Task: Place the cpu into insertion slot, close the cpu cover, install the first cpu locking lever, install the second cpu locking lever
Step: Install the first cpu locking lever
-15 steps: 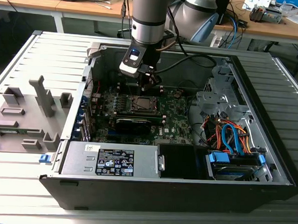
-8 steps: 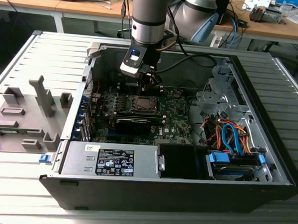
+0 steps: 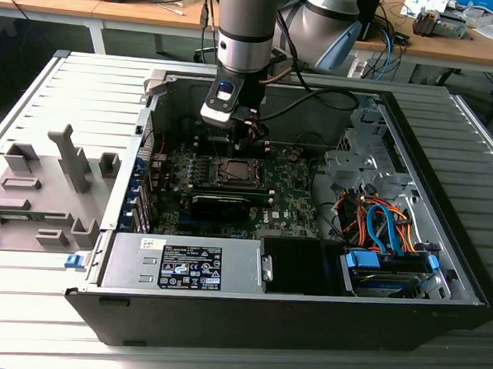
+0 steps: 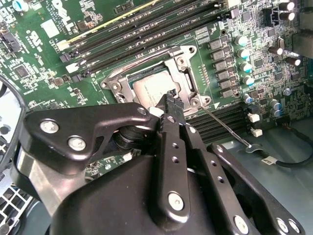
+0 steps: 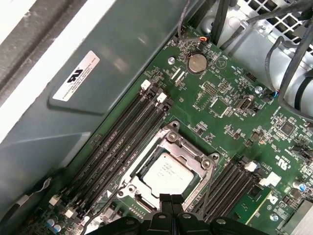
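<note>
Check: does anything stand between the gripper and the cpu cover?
Nothing visible does. In the first wrist view the gripper hangs just over one edge of the cover, which lies flat around the cpu, with open air between them.

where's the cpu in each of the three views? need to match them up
Exterior view: the cpu sits mid-motherboard, just beneath the gripper.
Second wrist view: pale square inside the cpu cover, partly hidden by the gripper.
First wrist view: pale square in the cover's window, just beyond the gripper.
Shared landmark: the cpu cover's grey metal frame around it.
</note>
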Robot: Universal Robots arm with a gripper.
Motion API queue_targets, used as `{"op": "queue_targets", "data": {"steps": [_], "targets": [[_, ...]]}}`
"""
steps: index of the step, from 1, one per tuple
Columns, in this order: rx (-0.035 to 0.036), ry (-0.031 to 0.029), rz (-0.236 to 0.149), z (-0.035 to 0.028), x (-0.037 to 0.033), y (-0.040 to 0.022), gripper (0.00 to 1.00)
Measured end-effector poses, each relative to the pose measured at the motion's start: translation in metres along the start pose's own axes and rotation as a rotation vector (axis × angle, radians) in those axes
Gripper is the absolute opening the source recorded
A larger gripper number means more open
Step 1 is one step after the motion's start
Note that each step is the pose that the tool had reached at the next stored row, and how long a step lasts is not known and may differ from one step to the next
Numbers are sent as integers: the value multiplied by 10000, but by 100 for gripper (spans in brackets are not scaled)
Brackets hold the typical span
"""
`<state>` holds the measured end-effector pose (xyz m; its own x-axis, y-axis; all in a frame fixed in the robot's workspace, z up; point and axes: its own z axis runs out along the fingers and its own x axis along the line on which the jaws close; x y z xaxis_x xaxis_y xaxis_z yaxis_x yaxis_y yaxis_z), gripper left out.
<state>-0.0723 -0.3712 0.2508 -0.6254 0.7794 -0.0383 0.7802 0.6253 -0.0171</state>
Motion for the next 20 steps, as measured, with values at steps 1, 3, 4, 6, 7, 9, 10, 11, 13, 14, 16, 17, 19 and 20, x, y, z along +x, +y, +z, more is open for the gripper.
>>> {"op": "queue_targets", "data": {"steps": [1,3,4,6,7,9,10,11,13,14,16,17,19,20], "targets": [[-1,-1,-22,0,0,0,11],[-3,-1,-71,0,0,0,11],[-5,-2,-119,0,0,0,11],[-9,-4,-230,0,0,0,11],[-10,-4,-257,0,0,0,11],[-12,-6,-332,0,0,0,11],[-14,-7,-367,0,0,0,11],[-15,-6,-391,0,0,0,11],[-17,-8,-443,0,0,0,11],[-18,-9,-484,0,0,0,11],[-23,-10,-594,0,0,0,11],[-25,-11,-636,0,0,0,11],[-28,-12,-717,0,0,0,11],[-29,-13,-742,0,0,0,11]]}}
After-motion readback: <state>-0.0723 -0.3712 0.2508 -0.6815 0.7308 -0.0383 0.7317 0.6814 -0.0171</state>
